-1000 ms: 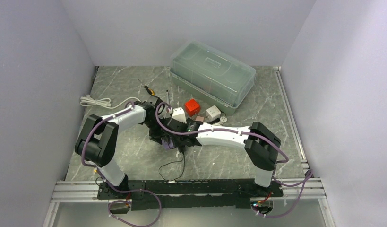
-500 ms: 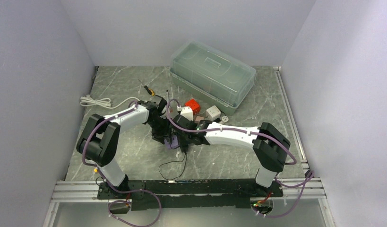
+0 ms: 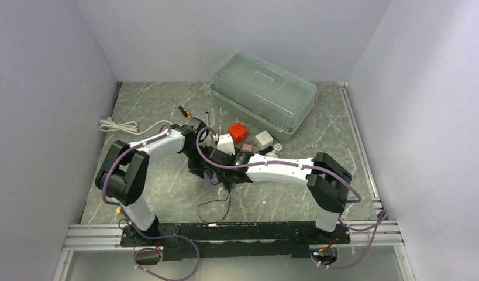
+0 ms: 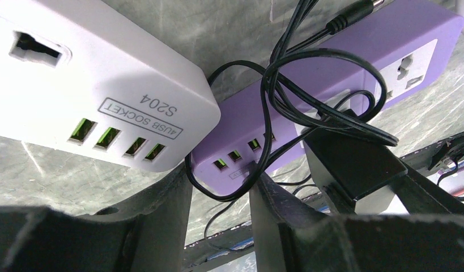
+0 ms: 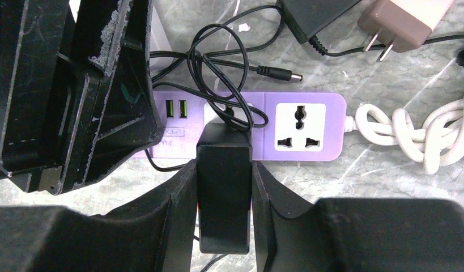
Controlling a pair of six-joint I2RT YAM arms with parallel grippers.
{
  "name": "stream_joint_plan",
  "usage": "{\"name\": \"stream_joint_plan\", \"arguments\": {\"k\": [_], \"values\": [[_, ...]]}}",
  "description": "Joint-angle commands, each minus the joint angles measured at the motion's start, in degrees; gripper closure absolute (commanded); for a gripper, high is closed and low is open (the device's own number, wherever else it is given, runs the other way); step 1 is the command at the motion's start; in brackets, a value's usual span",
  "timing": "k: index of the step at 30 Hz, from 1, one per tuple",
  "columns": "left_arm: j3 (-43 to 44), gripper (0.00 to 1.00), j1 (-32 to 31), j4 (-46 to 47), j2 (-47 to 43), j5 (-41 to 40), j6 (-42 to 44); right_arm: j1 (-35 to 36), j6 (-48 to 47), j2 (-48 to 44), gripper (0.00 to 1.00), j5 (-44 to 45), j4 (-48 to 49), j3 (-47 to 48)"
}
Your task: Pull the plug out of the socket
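Right tool clamps black plug; left tool grips purple socket; black cord looped over; white strip beside.

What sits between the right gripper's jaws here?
The black plug, seated on the purple power strip, fills the gap between the jaws of the right gripper, which press against its sides. The right wrist view shows this.

Bright, even light — soft shadows, foreground blurry.

grey marble table: clear lidded box, white cord, screwdriver, purple power strip.
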Motion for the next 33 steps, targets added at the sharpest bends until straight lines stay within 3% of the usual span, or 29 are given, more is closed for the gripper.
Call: {"name": "stream_joint_plan", "arguments": {"k": [1, 10, 33], "values": [[0.28, 0.56, -0.85, 0.84, 2.0, -4.22, 0.21, 0.47, 1.62, -1.45, 0.8, 1.47, -0.09, 1.95], [0.46, 0.57, -1.08, 0.82, 2.49, -4.08, 0.22, -3.05, 3.58, -8.46, 0.8, -6.21, 9.11, -7.39], [0.72, 0.57, -1.31, 0.75, 2.74, -3.74, 0.48, 1.74, 6.14, -2.53, 0.85, 1.8, 0.89, 0.77]]}}
